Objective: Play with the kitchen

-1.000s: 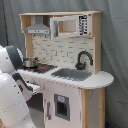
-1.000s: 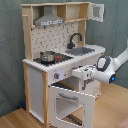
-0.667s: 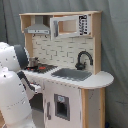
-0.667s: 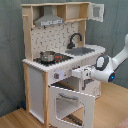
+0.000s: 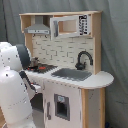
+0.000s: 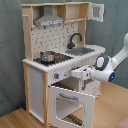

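Note:
The kitchen (image 5: pixel 75 75) (image 6: pixel 55 45) is a white and light-wood toy unit with a grey range hood (image 6: pixel 50 21), a dotted backsplash, a black faucet (image 6: pixel 75 39) and a grey sink (image 5: pixel 71 74). In the second exterior view, its windowed oven door (image 6: pixel 70 102) hangs open, swung out from the front. My gripper (image 6: pixel 80 73) is held level just above that door, pointing at the knob panel (image 6: pixel 62 75) under the stovetop. A small metal pot (image 6: pixel 47 56) sits on the stovetop. In the first exterior view the white arm (image 5: pixel 15 85) partly hides the gripper and the oven.
An upper cabinet door (image 6: pixel 97 11) stands open at the top of the second exterior view's right. A microwave-style compartment (image 5: pixel 70 26) sits under the top shelf. Grey curtain hangs behind the unit, and the floor is wood (image 6: pixel 15 120).
The arm has shifted only slightly. The gripper moved slightly left toward the knob panel in the second exterior view. The oven door stayed open.

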Available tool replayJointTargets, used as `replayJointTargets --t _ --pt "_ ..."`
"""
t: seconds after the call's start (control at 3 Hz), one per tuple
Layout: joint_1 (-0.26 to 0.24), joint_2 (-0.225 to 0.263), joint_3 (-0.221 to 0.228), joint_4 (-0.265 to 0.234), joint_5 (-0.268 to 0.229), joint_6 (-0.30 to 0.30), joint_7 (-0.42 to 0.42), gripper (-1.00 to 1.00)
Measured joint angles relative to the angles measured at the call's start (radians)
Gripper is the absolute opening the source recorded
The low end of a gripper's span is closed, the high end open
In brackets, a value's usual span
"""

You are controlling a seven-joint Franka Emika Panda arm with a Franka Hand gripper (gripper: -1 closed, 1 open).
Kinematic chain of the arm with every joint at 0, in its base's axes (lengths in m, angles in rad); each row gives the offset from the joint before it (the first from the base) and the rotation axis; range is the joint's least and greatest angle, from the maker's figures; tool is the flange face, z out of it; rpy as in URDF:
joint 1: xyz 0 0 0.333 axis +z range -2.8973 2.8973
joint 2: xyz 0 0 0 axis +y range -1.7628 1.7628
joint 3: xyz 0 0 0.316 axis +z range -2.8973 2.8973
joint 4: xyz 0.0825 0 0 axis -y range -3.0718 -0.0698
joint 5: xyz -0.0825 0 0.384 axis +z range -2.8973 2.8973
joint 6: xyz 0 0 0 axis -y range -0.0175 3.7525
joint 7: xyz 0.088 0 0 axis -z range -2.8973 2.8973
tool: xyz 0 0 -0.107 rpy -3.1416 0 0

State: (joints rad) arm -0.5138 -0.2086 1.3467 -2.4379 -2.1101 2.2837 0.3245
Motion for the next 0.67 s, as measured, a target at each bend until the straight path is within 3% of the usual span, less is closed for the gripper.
replayJointTargets --t 0.67 --pt "-0.003 0.0 -0.001 0.001 -0.005 -0.001 0.212 -1.0"
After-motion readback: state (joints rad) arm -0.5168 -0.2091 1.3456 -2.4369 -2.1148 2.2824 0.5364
